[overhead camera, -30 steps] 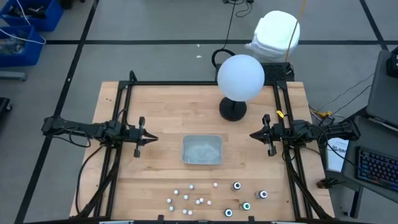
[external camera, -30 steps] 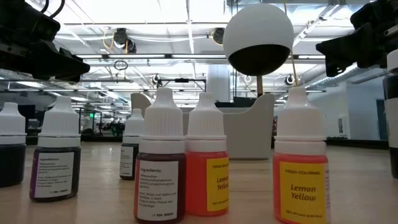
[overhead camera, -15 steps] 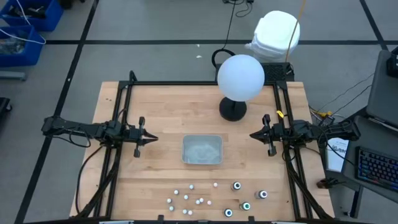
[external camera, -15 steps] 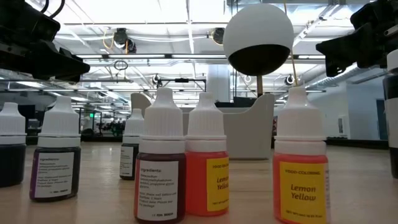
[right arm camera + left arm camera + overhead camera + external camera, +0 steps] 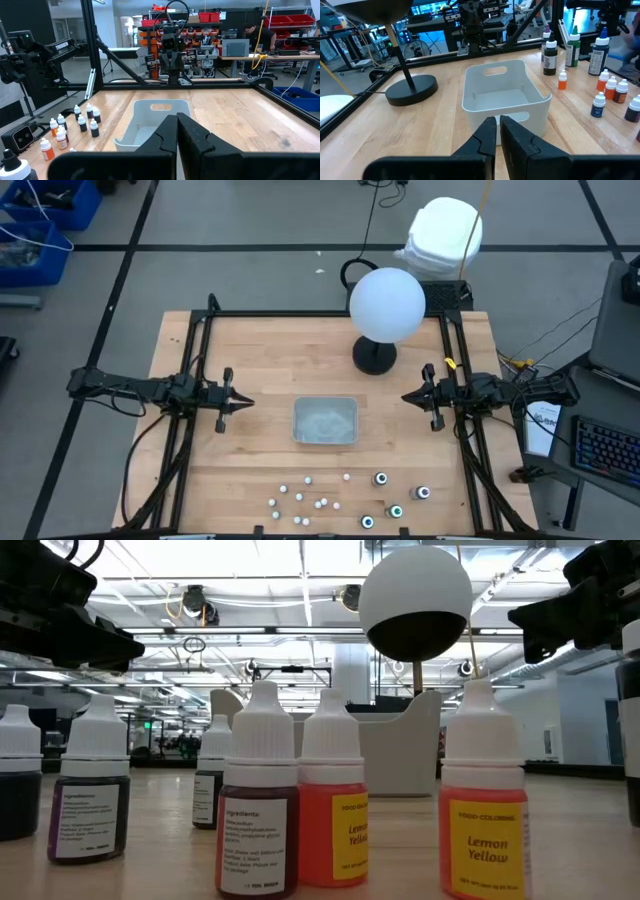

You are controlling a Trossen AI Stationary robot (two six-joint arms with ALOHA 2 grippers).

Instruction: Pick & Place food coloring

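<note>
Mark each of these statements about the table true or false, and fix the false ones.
1. The white bin sits between the two arms. True.
2. The food coloring bottles are inside the bin. False: they stand on the table outside it.
3. The left end effector holds a bottle. False: it holds nothing.
4. The right end effector is shut. True.
5. The round lamp stands on the table. True.

Robotics lab: open hall, ceiling strip lights (image 5: pixel 200 585), equipment racks (image 5: pixel 200 30), workbenches (image 5: pixel 260 57), cables.
</note>
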